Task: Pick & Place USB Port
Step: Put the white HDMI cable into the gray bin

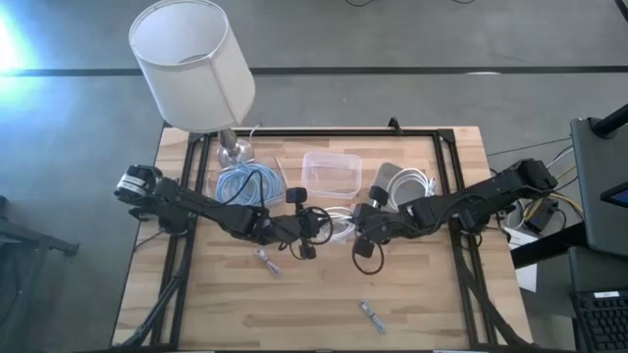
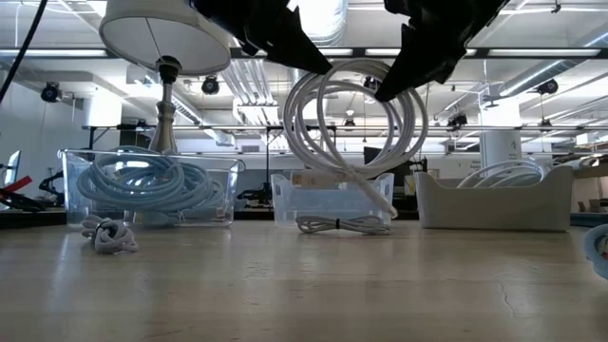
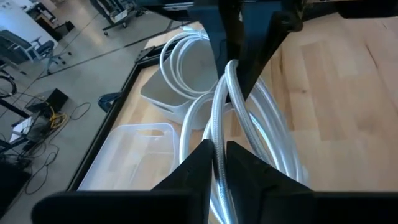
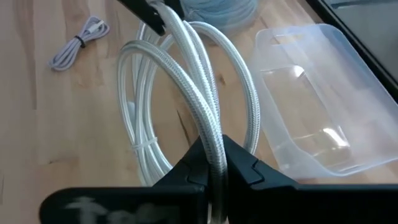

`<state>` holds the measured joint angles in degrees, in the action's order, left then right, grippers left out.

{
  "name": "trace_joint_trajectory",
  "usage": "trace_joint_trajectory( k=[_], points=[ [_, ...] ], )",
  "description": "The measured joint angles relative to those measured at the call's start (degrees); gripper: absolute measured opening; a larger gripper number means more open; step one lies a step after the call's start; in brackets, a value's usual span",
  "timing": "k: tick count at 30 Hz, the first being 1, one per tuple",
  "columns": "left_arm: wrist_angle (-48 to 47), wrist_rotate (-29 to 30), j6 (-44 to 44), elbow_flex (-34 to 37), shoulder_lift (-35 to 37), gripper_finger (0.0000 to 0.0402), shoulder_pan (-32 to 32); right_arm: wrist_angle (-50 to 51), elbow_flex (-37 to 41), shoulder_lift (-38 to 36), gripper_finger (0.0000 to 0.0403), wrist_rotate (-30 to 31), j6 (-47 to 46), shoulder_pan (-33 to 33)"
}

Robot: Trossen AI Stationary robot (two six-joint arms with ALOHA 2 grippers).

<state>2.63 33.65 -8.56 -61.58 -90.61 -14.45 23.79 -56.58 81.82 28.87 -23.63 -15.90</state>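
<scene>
A clear empty plastic bin (image 1: pixel 332 174) sits mid-way along the wooden table's (image 1: pixel 422 294) far edge. Left of it, a clear bin of coiled blue cable (image 1: pixel 246 183); right, a white tray of white cable (image 1: pixel 407 183). A white-shaded lamp (image 1: pixel 193 65) occupies the far-left corner.

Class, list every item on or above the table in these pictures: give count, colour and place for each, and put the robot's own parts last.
Table: one, light wood with black frame.
Lamp: one, white shade, back left corner.
Blue cable bin: one, clear, holding pale blue cable, back left beside the lamp.
Empty bin: one, clear, back centre.
White tray: one, holding white cable, back right.
White cable coil: one, white braided, held off the table between both arms.
Small bundled cables: three, grey-white, on the front of the table.
Left pincer: one, dark, shut on the coil.
Right pincer: one, dark, shut on the coil.
</scene>
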Motion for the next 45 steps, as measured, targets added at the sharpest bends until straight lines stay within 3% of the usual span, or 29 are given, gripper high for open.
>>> trace_joint_trajectory(
  k=[7,19,25,33,37,45],
  points=[
    [-0.2,0.9,1.5,0.0,0.0,0.0101,0.7,3.5,-0.7,0.0,0.0014,-0.2,-5.4,0.0],
    [-2.4,1.0,1.8,0.0,0.0,0.0201,0.8,25.4,-5.8,-0.1,0.0014,-0.1,-21.1,-0.1],
    [-4.0,1.0,3.1,0.2,0.0,0.0206,0.8,40.7,-12.2,-0.7,0.0013,7.4,-26.4,-0.1],
    [-3.9,1.2,3.2,2.5,0.0,0.0206,0.9,61.8,-12.7,-2.2,0.0013,12.0,-46.8,0.4],
    [-3.9,1.2,3.2,3.1,0.0,0.0206,0.9,64.5,-10.4,-3.5,0.0013,13.1,-52.2,0.4],
    [-3.9,1.4,3.2,3.5,0.0,0.0206,1.1,64.5,-9.6,-8.6,0.0013,17.0,-52.1,0.5]
  ],
)
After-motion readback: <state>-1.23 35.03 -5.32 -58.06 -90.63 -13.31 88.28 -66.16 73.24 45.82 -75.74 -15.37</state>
